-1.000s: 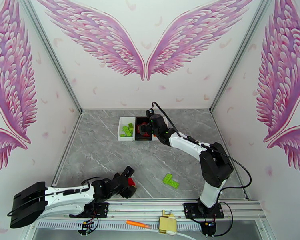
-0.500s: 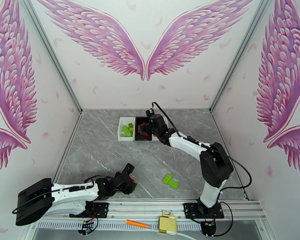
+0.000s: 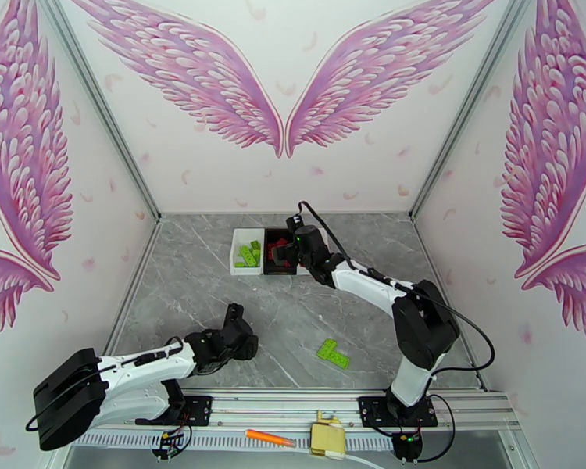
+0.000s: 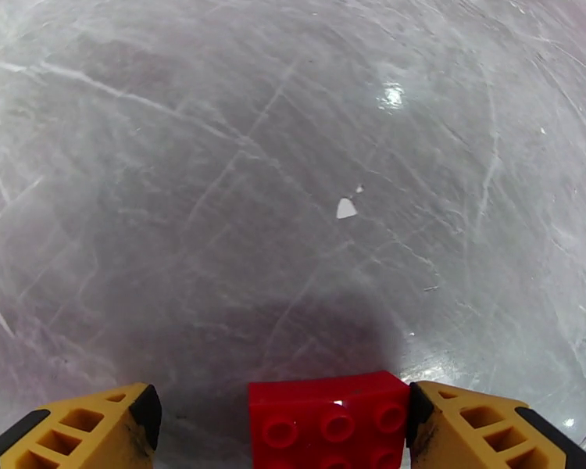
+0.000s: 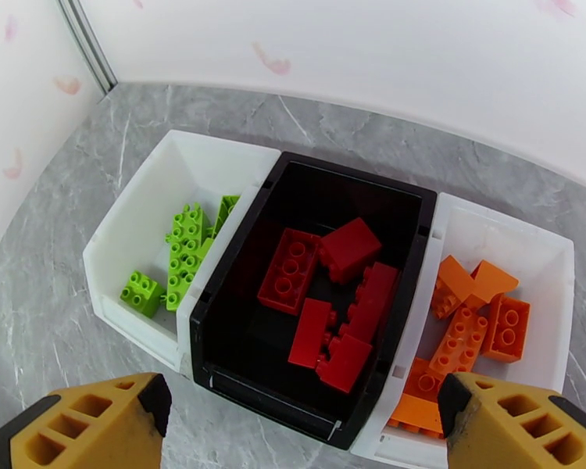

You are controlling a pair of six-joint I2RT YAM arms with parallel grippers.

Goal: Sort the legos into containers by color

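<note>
A red lego (image 4: pixel 328 422) lies on the grey table between my left gripper's (image 4: pixel 281 402) open fingers. It touches the right finger (image 4: pixel 480 427), with a gap to the left one. In the top view the left gripper (image 3: pixel 237 331) is low at the table's front left. Two green legos (image 3: pixel 334 353) lie loose at the front right. My right gripper (image 5: pixel 301 420) hangs open and empty above the containers' near side. The white tray (image 5: pixel 137 220) holds green legos (image 5: pixel 185 252), the black tray (image 5: pixel 324 177) red legos (image 5: pixel 332 298), and the other white tray (image 5: pixel 539 248) orange legos (image 5: pixel 473 322).
The three trays (image 3: pixel 246 269) stand side by side at the back of the table, close to the rear wall. An orange marker-like stick (image 3: pixel 269 438) and a yellow box (image 3: pixel 328 441) lie on the front rail. Metal posts and walls border the table left and right.
My left gripper has swung left and a little away from the front edge. The red lego seen beside it before is now hidden under it in the top view. The right arm barely moved.
</note>
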